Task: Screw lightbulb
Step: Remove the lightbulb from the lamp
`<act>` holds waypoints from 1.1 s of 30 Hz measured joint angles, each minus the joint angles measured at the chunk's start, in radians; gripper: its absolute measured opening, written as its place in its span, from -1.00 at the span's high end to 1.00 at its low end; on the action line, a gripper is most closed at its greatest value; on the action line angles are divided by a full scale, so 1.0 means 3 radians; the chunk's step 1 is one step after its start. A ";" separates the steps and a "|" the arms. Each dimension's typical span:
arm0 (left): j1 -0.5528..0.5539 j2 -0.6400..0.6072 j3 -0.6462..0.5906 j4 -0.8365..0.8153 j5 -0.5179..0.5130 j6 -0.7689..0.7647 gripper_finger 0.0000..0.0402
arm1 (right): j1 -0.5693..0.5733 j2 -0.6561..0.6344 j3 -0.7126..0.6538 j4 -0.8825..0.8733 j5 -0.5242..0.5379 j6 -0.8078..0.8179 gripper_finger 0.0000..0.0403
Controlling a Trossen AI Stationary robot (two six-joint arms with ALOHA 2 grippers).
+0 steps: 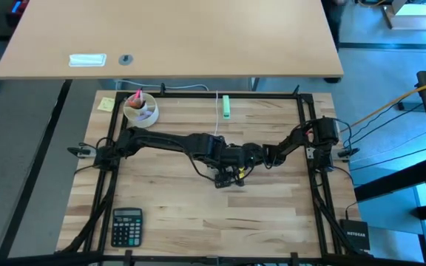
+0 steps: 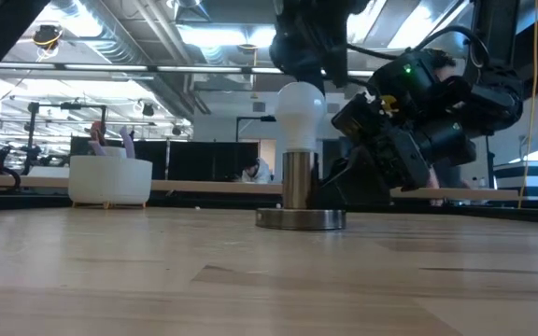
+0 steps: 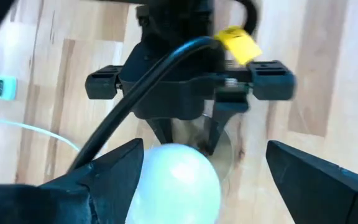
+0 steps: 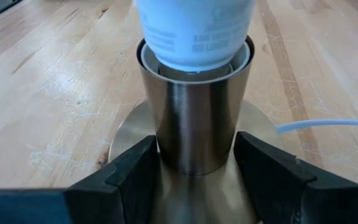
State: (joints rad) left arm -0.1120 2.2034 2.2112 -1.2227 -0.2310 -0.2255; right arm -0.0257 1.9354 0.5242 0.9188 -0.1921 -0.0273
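The white lightbulb (image 2: 299, 112) stands upright with its narrow end in a metal socket tube (image 2: 297, 182), which rises from a round base disc (image 2: 300, 219) on the wooden table. My left gripper (image 3: 204, 152) hangs open over the bulb from above. Its fingers stand on either side of the bulb's rounded head (image 3: 176, 180), with a wide gap on one side. My right gripper (image 4: 194, 168) comes in low from the table's right and is shut on the socket tube. My left gripper has one finger (image 3: 114, 177) close beside the bulb's head; I cannot tell whether it touches. My right gripper pinches the lower part of the socket tube (image 4: 194, 143) between its two fingers, one on each side. It comes from the table's right, slanting slightly down. The socket stands upright, its disc on the table.
A thin white cord (image 4: 328, 124) runs from the socket across the table. At the far left stands a white bowl (image 1: 140, 109) with small items, beside a yellow note (image 1: 106, 104). A green piece (image 1: 226, 107) lies far centre and a calculator (image 1: 126, 225) near left.
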 joint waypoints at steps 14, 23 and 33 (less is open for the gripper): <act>-0.0014 -0.0127 0.0028 0.0237 -0.0046 0.0285 -0.53 | 0.0000 0.0000 -0.0002 0.0007 -0.0006 0.0043 -0.12; -0.0011 -0.0115 0.0028 0.0384 -0.0075 0.0440 -0.53 | 0.0000 0.0000 -0.0007 0.0036 -0.0008 0.0065 -0.12; -0.0032 -0.0119 0.0028 0.0444 -0.0056 0.0483 -0.56 | 0.0000 0.0000 -0.0009 0.0038 -0.0008 0.0065 -0.12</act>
State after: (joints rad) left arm -0.1216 2.1677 2.2196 -1.0895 -0.2477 -0.0807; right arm -0.0257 1.9354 0.5217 0.9302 -0.1944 -0.0078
